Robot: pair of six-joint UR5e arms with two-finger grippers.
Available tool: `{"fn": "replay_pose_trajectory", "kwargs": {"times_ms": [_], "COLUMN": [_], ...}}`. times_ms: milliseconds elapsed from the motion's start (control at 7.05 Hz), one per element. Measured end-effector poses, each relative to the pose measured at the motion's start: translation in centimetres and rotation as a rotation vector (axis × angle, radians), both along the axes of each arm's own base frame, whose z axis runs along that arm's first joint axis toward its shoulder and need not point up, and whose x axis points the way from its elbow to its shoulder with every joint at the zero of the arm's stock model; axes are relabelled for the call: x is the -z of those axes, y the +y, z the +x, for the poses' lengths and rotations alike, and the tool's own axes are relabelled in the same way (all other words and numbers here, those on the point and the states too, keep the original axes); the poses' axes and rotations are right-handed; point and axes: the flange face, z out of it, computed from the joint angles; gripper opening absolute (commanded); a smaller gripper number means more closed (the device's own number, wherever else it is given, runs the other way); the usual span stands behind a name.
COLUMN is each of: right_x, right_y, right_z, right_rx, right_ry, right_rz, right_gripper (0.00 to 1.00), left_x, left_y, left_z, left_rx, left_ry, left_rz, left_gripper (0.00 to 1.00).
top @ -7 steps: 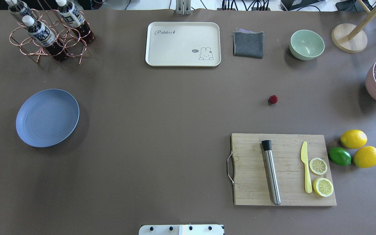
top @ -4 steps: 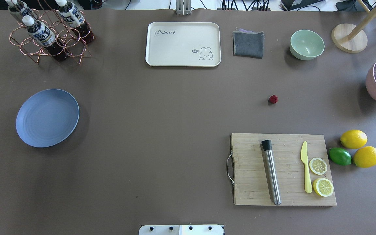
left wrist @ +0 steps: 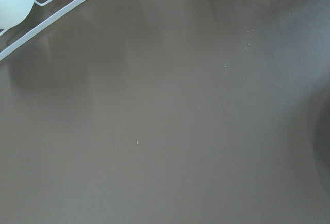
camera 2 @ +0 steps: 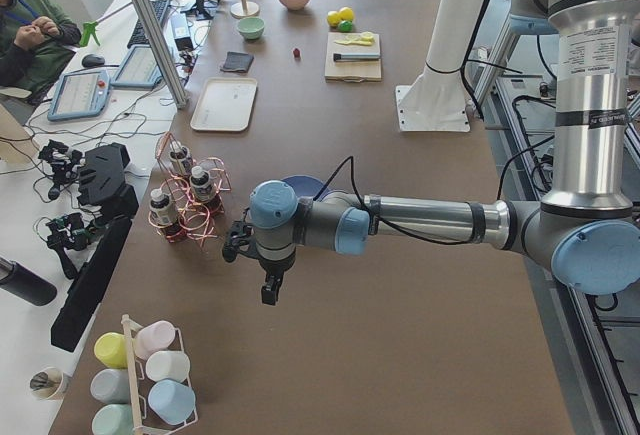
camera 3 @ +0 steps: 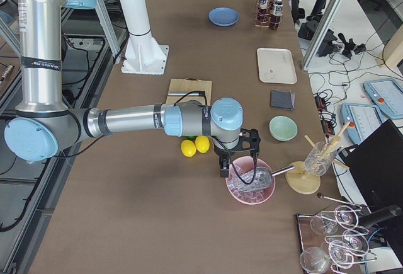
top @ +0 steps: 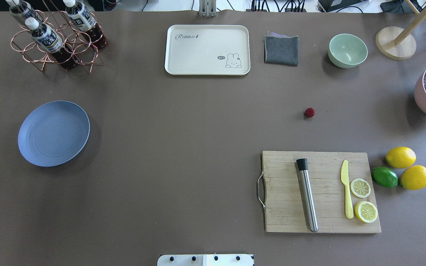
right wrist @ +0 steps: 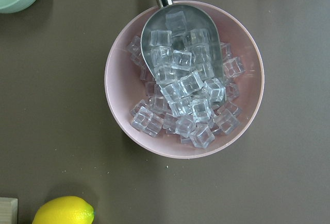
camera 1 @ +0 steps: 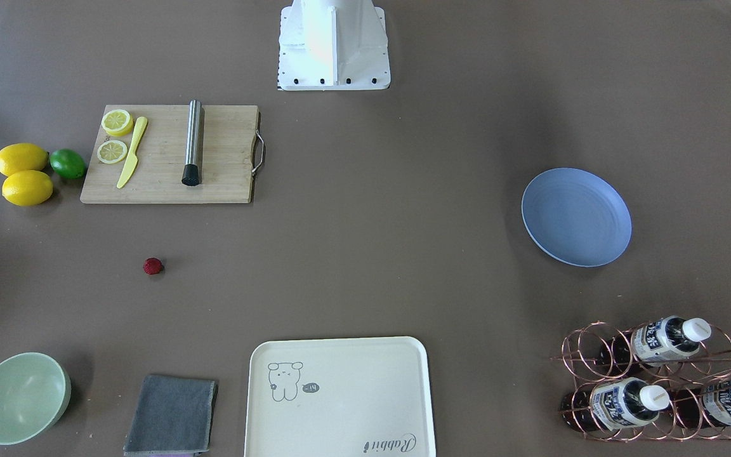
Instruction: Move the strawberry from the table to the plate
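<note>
The strawberry (top: 310, 112) (camera 1: 153, 266), small and dark red, lies on the table (top: 198, 147) on the right half, beyond the cutting board. The blue plate (top: 54, 133) (camera 1: 576, 217) sits far over on the left half with nothing on it. Neither gripper shows in the overhead or front views. The left gripper (camera 2: 269, 291) hangs over the table's left end, past the plate. Above the pink ice bowl (right wrist: 184, 80) at the right end hangs the right gripper (camera 3: 237, 167). I cannot tell whether either is open or shut.
A wooden cutting board (top: 320, 192) holds a steel rod, a yellow knife and lemon slices; two lemons (top: 400, 157) and a lime lie beside it. At the far edge are a cream tray (top: 207, 50), grey cloth (top: 281, 50), green bowl (top: 347, 50) and bottle rack (top: 56, 37).
</note>
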Motion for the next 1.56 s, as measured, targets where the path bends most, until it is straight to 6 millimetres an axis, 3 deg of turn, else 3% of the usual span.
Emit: {"fn": "replay_pose_trajectory", "kwargs": {"times_ms": [568, 994, 1561], "right_x": [-0.2, 0.0, 0.9], "right_y": [-0.5, -0.6, -1.1], "right_z": [-0.2, -0.3, -0.6], "right_rx": [0.011, 0.011, 0.021], "right_ry": [0.000, -0.001, -0.008], "right_rz": [0.003, 0.005, 0.027], "right_gripper": [1.00, 1.00, 1.00], "left_x": [0.7, 2.6, 4.5], "left_y": [0.1, -0.3, -0.1], "left_z": [-0.1, 0.3, 1.0], "left_rx": [0.002, -0.006, -0.037], "left_ry": [0.009, 0.027, 0.175], "left_rz": [0.017, 0.049, 0.157], "left_gripper": [0.98, 0.98, 0.98]}}
